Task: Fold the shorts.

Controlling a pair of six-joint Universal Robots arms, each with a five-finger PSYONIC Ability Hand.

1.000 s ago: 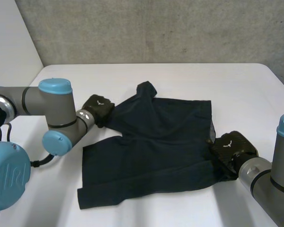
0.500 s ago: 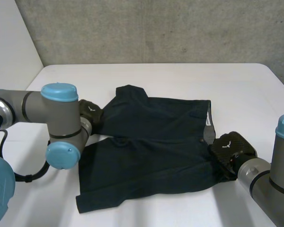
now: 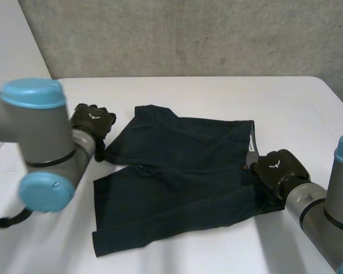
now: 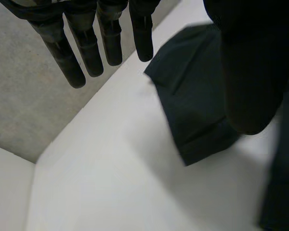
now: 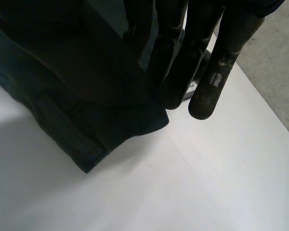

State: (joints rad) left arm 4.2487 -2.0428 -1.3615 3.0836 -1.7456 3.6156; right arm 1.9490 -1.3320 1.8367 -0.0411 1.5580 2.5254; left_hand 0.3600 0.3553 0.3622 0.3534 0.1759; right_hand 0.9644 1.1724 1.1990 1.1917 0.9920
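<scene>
Limply, dark soft shorts [image 3: 177, 177] on smooth white table [image 3: 217, 97]; left hand [image 3: 91, 121] slack, right hand [image 3: 276, 167] pinching them.

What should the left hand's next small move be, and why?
Probably move the left hand to the near leg's hem on the dark navy cloth shorts and grasp it. The shorts lie spread flat on the white table; that hand is open beside the far leg, holding nothing, while the right hand appears to pinch the waistband. A matching grip would let both fold.
</scene>
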